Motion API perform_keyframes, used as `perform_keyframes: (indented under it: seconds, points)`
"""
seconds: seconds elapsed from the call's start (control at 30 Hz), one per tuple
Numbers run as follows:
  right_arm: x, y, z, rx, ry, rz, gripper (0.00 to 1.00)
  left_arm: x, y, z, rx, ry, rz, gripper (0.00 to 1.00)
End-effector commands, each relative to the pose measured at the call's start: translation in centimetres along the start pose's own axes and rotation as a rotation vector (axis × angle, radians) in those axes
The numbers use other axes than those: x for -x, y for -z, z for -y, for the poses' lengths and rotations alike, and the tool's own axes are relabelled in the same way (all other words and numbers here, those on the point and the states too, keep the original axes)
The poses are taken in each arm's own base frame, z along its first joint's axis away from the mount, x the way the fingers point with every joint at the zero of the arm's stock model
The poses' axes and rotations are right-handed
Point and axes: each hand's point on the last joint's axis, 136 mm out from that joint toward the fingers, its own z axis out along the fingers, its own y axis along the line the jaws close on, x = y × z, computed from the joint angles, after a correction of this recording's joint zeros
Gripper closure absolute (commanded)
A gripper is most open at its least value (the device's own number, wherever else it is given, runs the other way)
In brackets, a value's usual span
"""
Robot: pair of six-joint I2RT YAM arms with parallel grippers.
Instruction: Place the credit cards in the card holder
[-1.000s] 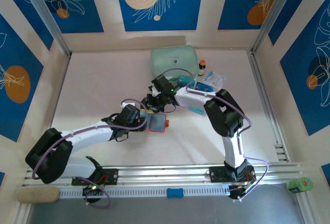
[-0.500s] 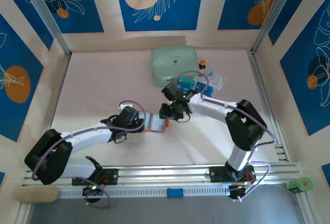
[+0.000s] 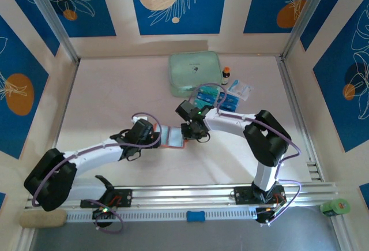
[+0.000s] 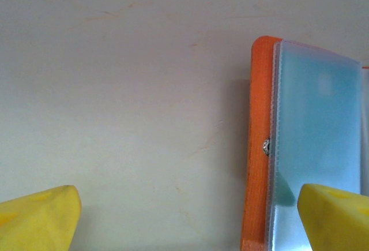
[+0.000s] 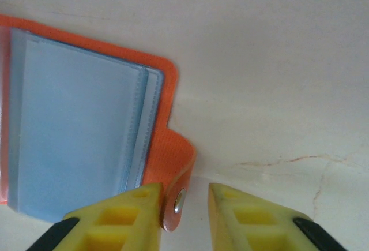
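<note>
Two grippers meet at the card holder, which lies open and flat near the middle of the table with its clear sleeves facing up.

Left gripper: jaws spread wide, holding nothing. One finger sits over the sleeve at the holder's edge nearer the left arm, the other over bare table. Judged purpose: to pin that side down so the holder neither slides nor folds shut. Whether the finger actually presses the sleeve cannot be told from the wrist view.

Right gripper: jaws partly open, straddling the snap tab at the holder's opposite edge, not closed on it. Judged purpose: to take the tab and keep the cover spread.

Cards: lying toward the far edge of the table, just beside the green case, well apart from the holder. None is in either gripper. No insertion is under way; a card must be fetched first.
</note>
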Motion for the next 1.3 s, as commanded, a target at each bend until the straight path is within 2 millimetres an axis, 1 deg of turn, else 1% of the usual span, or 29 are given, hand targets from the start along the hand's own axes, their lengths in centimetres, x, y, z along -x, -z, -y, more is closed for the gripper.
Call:
perform_keyframes:
  seconds: [0.0, 0.13, 0.2, 0.33, 0.53, 0.73, 0.87, 0.9, 0.97, 1.0, 1.07, 1.2, 1.27]
  points:
    - [-0.2, -0.3, 1.1, -0.033, 0.010, 0.001, 0.78, 0.5, 0.7, -0.3, 0.002, 0.024, 0.010, 0.04]
    - [-0.4, -0.3, 1.3, -0.018, 0.019, -0.003, 0.94, 1.1, 1.1, 0.4, -0.028, 0.019, 0.014, 0.04]
    - [-0.5, -0.3, 1.3, -0.010, 0.024, -0.005, 1.00, 1.4, 1.2, 0.8, -0.039, 0.019, 0.016, 0.04]
    - [-0.7, -0.1, 1.1, 0.013, 0.051, -0.003, 1.00, 2.3, 1.5, 1.5, -0.063, 0.015, 0.025, 0.04]
    - [-1.4, 0.2, 1.2, 0.028, 0.099, -0.002, 1.00, 3.7, 1.9, 2.9, -0.099, -0.003, 0.035, 0.03]
    - [-2.0, 0.7, 1.9, 0.012, 0.126, -0.003, 1.00, 4.1, 1.8, 3.6, -0.117, -0.009, 0.032, 0.03]
    - [-2.5, 0.9, 2.5, 0.007, 0.122, -0.010, 1.00, 4.2, 1.8, 3.7, -0.121, -0.004, 0.031, 0.03]
    - [-2.6, 0.9, 2.6, 0.007, 0.120, -0.014, 0.98, 4.1, 1.8, 3.7, -0.122, -0.005, 0.030, 0.03]
    - [-2.6, 1.2, 2.5, 0.025, 0.122, -0.019, 0.86, 4.1, 1.8, 3.7, -0.124, -0.004, 0.029, 0.03]
    - [-2.5, 1.6, 2.5, 0.033, 0.124, -0.017, 0.81, 4.1, 1.8, 3.8, -0.125, -0.003, 0.029, 0.03]
    - [-1.8, 2.7, 2.2, 0.059, 0.125, 0.000, 0.75, 4.2, 1.8, 3.8, -0.127, -0.003, 0.030, 0.03]
    - [0.7, 6.2, 2.0, 0.120, 0.106, 0.073, 0.73, 4.2, 1.8, 3.9, -0.128, 0.000, 0.032, 0.02]
    - [2.1, 7.9, 2.5, 0.134, 0.087, 0.114, 0.73, 4.2, 1.8, 3.9, -0.130, 0.001, 0.029, 0.02]
